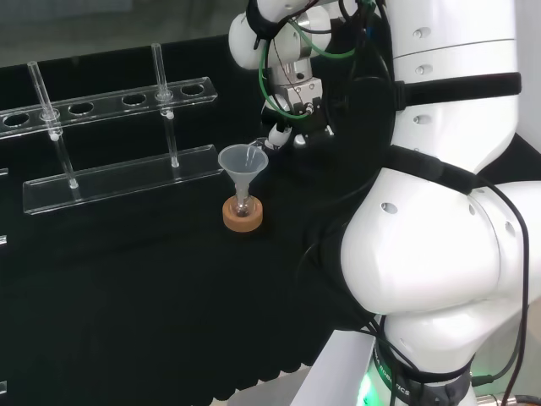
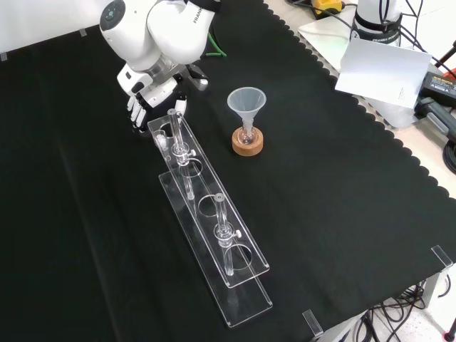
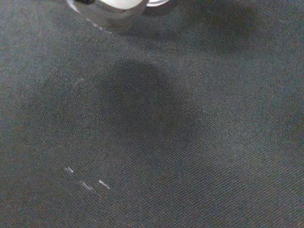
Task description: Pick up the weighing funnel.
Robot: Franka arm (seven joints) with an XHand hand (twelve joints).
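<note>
The hand point(image 2: 141, 101) hung low over the desk point(image 2: 85, 228); whether it was open or closed could not be told. A rack point(image 2: 246, 299) began just beside it, a funnel point(image 2: 246, 101) near.

text log | we read no label, number or sign | faint dark lettering on white arm link point(image 2: 194, 16), 11 o'clock in front view, illegible to us

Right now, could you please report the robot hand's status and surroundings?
Robot hand low over the cloth, grip cannot tell. Clear rack right beside it. Funnel upright in its flask on the cork ring, apart from it.
</note>
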